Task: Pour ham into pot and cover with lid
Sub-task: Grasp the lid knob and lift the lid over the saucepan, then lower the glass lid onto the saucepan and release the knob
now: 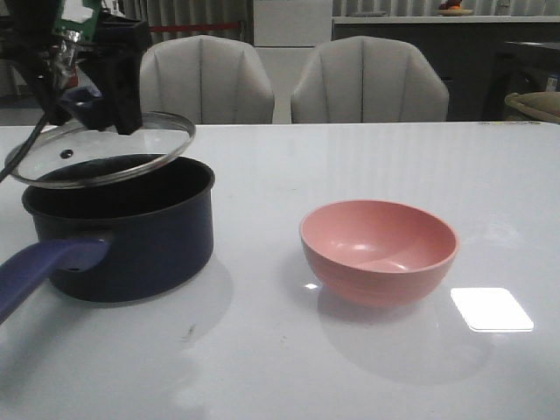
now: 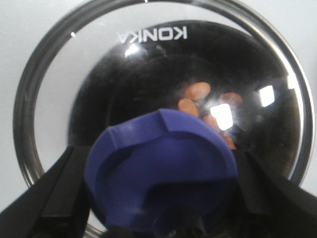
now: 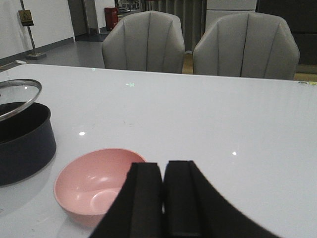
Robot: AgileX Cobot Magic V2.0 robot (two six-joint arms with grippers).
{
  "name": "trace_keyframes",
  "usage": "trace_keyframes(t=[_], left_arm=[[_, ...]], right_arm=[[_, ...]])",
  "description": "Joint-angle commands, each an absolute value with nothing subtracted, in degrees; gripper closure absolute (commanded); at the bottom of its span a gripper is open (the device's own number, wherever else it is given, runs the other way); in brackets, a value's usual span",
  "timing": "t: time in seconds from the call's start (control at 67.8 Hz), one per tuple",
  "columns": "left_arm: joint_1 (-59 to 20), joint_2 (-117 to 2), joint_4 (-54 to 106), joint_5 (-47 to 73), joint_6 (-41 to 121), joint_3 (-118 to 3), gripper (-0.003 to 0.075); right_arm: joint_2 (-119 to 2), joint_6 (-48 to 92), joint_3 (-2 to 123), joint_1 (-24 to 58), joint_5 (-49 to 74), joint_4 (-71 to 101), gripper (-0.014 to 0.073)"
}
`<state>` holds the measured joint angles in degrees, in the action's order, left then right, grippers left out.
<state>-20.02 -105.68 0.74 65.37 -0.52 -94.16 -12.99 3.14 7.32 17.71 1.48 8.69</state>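
The dark pot (image 1: pixel 131 236) with a purple-blue handle (image 1: pixel 44 267) stands at the left of the table. My left gripper (image 1: pixel 87 105) is shut on the lid's purple-blue knob (image 2: pixel 161 171) and holds the glass lid (image 1: pixel 101 149) tilted just above the pot's rim. Through the glass, in the left wrist view, orange-pink ham chunks (image 2: pixel 198 91) lie in the pot's bottom. The pink bowl (image 1: pixel 379 250) stands empty in the middle of the table. My right gripper (image 3: pixel 163 171) is shut and empty, above the table near the bowl (image 3: pixel 96 186); it is not in the front view.
Two grey chairs (image 1: pixel 289 79) stand behind the table's far edge. A bright light patch (image 1: pixel 491 309) lies on the table to the right of the bowl. The pot (image 3: pixel 22 141) and lid also show in the right wrist view.
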Motion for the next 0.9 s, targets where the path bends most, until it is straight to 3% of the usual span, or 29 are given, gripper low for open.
trace_keyframes(t=[0.0, 0.502, 0.767, 0.885], left_arm=[[-21.00, -103.82, 1.15, 63.45, -0.54, -96.26, 0.0397], [-21.11, -106.48, 3.08, 67.58, 0.80, -96.26, 0.0391], [-21.11, -107.11, 3.08, 67.37, 0.93, -96.26, 0.0164], [-21.11, -107.34, 3.08, 66.79, 0.93, -96.26, 0.0168]], right_arm=[[-13.40, 3.79, 9.02, 17.58, -3.22, 8.02, 0.0448], [-13.40, 3.79, 9.02, 17.58, -3.22, 8.02, 0.0448], [-13.40, 3.79, 9.02, 17.58, -3.22, 8.02, 0.0448], [-13.40, 3.79, 9.02, 17.58, -3.22, 8.02, 0.0448]])
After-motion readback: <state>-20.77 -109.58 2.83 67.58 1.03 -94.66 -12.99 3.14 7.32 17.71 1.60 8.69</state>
